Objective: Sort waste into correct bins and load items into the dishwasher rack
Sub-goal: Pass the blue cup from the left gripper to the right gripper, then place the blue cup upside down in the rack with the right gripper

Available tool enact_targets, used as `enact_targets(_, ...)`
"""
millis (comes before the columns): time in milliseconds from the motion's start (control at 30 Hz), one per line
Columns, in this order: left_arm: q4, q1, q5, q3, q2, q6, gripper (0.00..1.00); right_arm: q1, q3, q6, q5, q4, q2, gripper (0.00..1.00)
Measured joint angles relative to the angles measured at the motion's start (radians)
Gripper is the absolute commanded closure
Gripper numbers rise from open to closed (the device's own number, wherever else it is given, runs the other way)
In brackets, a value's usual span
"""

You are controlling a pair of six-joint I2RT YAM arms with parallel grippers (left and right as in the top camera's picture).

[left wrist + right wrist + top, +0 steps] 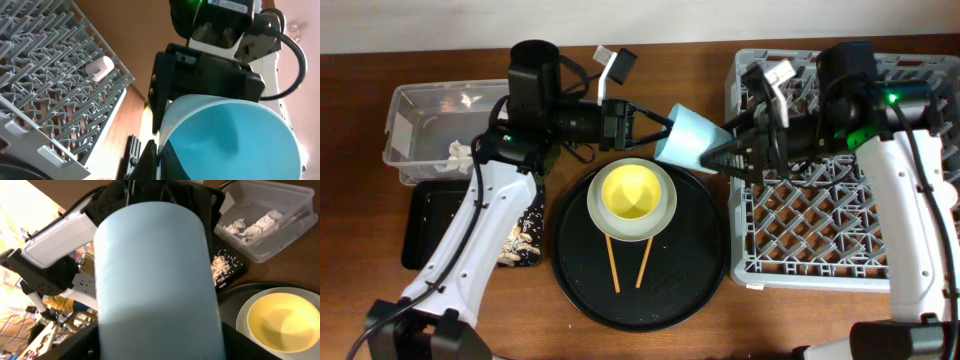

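Observation:
The light blue cup (690, 135) is held in mid-air between both arms, over the gap between the round tray and the dishwasher rack (840, 230). My left gripper (665, 130) is shut on its rim, one finger inside and one outside (160, 155). My right gripper (720, 155) is open around the cup's body (155, 280) from the rack side, a finger on each side. The yellow bowl (632, 192) sits in the grey-green plate (665, 215). The clear tub (420, 110) holds white tissues (460, 152). The flat black tray (430, 220) holds food scraps (525, 240). The pink cup is not clearly in view.
The plate stands on a big round black tray (700, 270) with two wooden chopsticks (612, 265) lying in front of it. A small pale rounded object (100, 67) sits among the rack's pegs. The rack fills the right side of the table.

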Motion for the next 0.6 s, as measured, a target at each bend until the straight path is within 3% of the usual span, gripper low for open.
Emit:
enact_targets(233, 0.004, -0.005, -0.007, 0.000, 0.000, -0.013, 1.00, 0.018, 0.000, 0.002, 0.010, 0.018, 0.000, 0.18)
enact_targets(400, 0.002, -0.005, -0.010, 0.000, 0.000, -0.016, 1.00, 0.018, -0.001, 0.002, 0.010, 0.064, 0.000, 0.29)
enact_targets(500, 0.002, -0.005, -0.018, 0.000, 0.000, -0.017, 1.00, 0.018, -0.001, 0.000, 0.010, 0.066, 0.000, 0.30)
enact_targets(567, 0.002, -0.005, -0.018, 0.000, 0.000, -0.018, 0.95, 0.018, -0.001, -0.003, 0.013, 0.068, 0.000, 0.36)
enact_targets(600, 0.001, -0.005, -0.019, 0.000, 0.000, -0.020, 0.86, 0.018, -0.001, -0.004, 0.014, 0.068, 0.000, 0.36)
